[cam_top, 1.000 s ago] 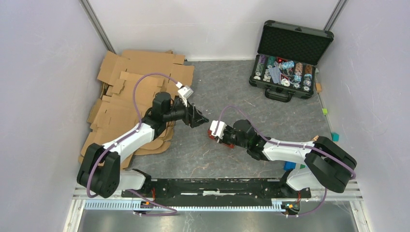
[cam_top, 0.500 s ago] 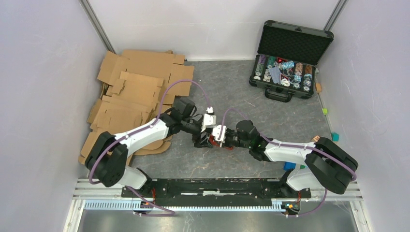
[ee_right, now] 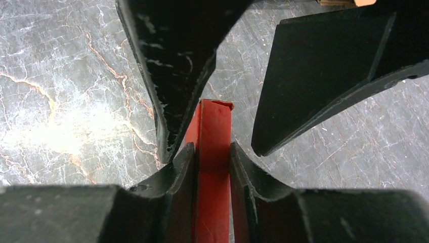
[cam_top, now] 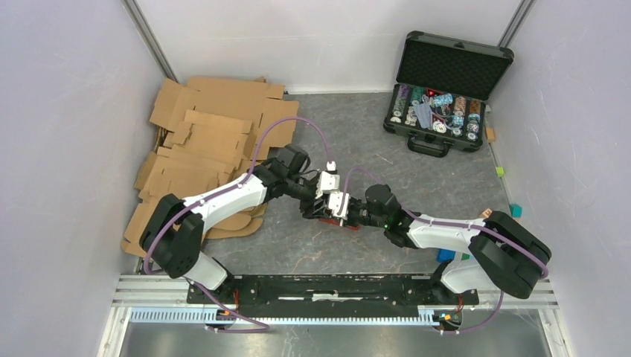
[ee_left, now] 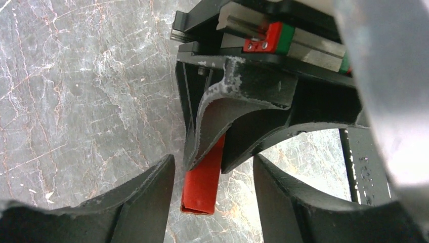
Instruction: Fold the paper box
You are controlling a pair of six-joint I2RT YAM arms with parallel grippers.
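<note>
The paper box is bright red and slim, held edge-on just above the grey tabletop. My right gripper is shut on it, a pad pressed to each face. In the left wrist view the box's free end pokes out from the right gripper's fingers. My left gripper is open and straddles that end, with a gap on both sides. From above, the two grippers meet nose to nose at mid-table, left gripper against right gripper. Only a sliver of the red box shows there.
Brown corrugated cardboard sheets are piled at the back left, under the left arm. An open black case of poker chips stands at the back right. Small coloured blocks lie by the right wall. The arms' mounting rail runs along the near edge.
My left arm moved down and slightly toward the near edge and now straddles the box's end, its jaws slightly narrower. The right gripper kept its hold and barely moved.
</note>
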